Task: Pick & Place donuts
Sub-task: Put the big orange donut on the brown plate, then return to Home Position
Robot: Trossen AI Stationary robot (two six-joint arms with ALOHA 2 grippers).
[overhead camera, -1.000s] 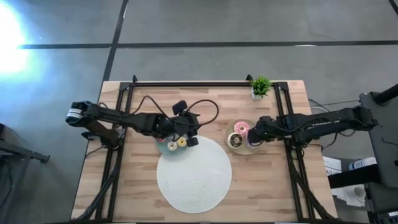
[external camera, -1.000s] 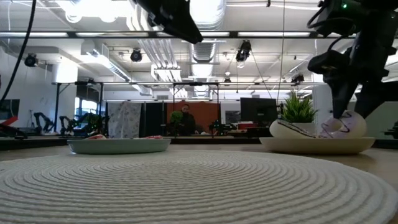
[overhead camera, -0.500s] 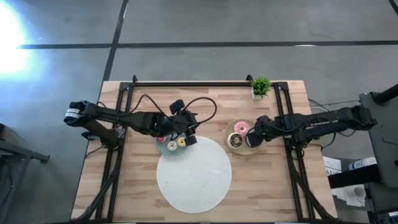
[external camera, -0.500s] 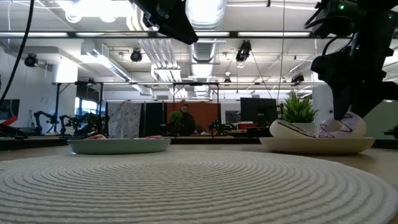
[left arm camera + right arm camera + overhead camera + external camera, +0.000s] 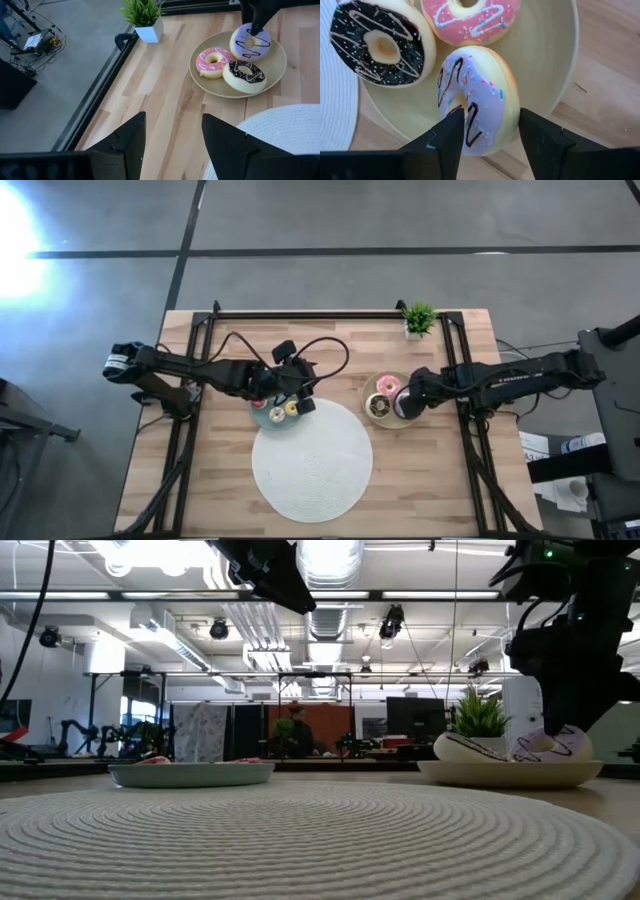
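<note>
Three large donuts sit in the beige plate (image 5: 280, 65) on the table (image 5: 440, 470): lilac donut (image 5: 477, 97), pink donut (image 5: 213, 61), dark donut (image 5: 245, 76). The lilac donut leans tilted against the plate's rim. The right claw (image 5: 487, 125) is at it, one finger in the donut's hole, the other outside the ring; fingers apart, contact with the ring not confirmed as a firm grip. Small donuts, yellow (image 5: 291, 409) among them, lie in the teal plate (image 5: 262, 418), beside the white mat (image 5: 311, 470). The left claw (image 5: 172, 137) hovers over the teal plate, fingers spread, holding nothing. A potted plant (image 5: 419, 319) stands at the table's far edge.
</note>
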